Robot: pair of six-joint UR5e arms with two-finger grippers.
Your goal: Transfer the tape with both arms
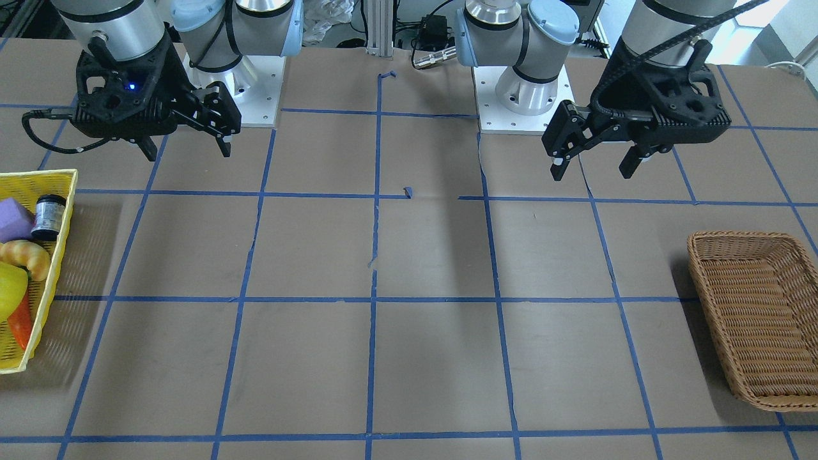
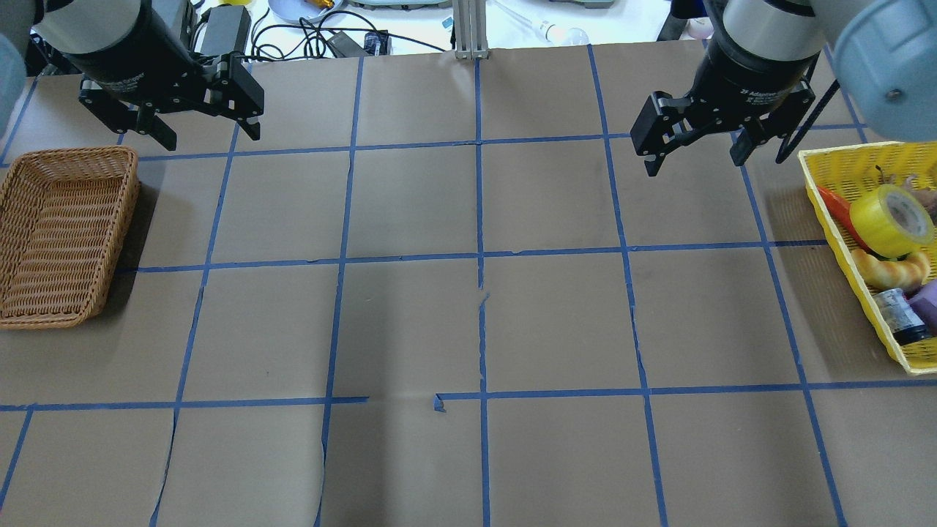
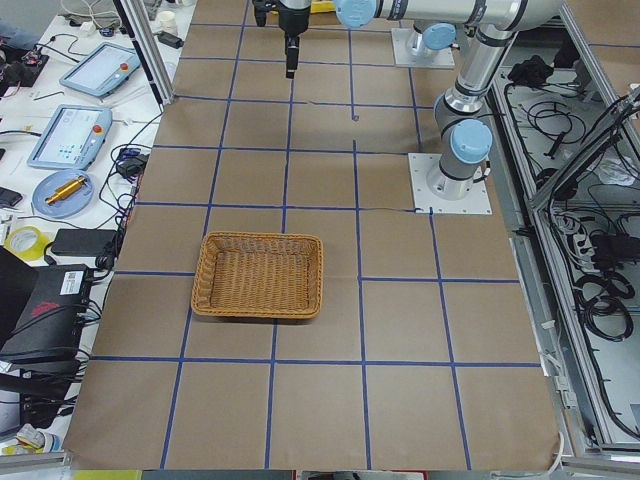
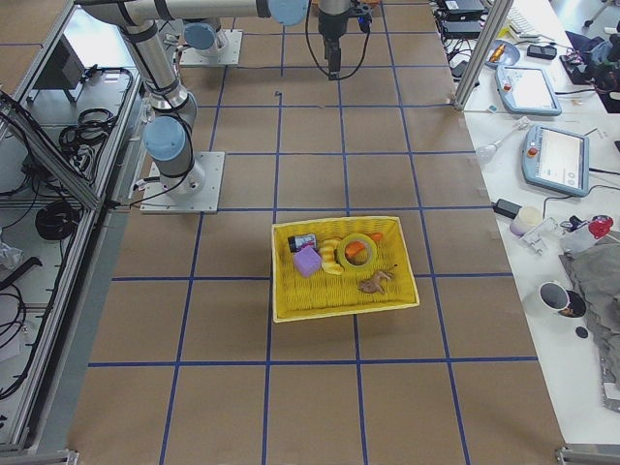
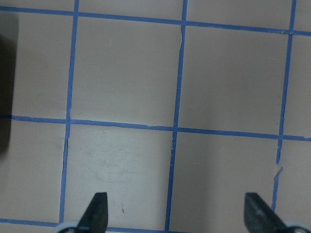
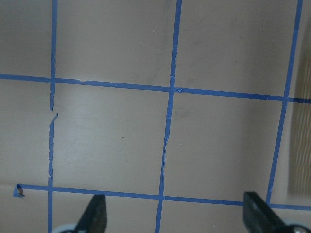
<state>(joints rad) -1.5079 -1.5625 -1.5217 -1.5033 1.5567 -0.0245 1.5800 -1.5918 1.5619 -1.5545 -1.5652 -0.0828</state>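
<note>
The yellow tape roll [image 2: 893, 219] with a white core lies in the yellow basket [image 2: 826, 196] at the table's right end, among other items. It also shows in the exterior right view [image 4: 358, 250], and only partly at the frame edge in the front view [image 1: 9, 291]. My right gripper [image 2: 694, 157] hangs open and empty above the table, left of the basket. My left gripper [image 2: 208, 132] hangs open and empty near the wicker basket [image 2: 133, 219]. Both wrist views show open fingertips [image 5: 97, 209] [image 6: 99, 208] over bare paper.
The yellow basket [image 1: 64, 220] also holds a croissant [image 2: 889, 271], a grey black-capped jar [image 2: 899, 316], a purple block [image 1: 14, 219] and an orange piece [image 1: 20, 322]. The wicker basket [image 1: 703, 252] holds nothing. Blue tape lines grid the brown table. Cables and devices lie beyond the far edge.
</note>
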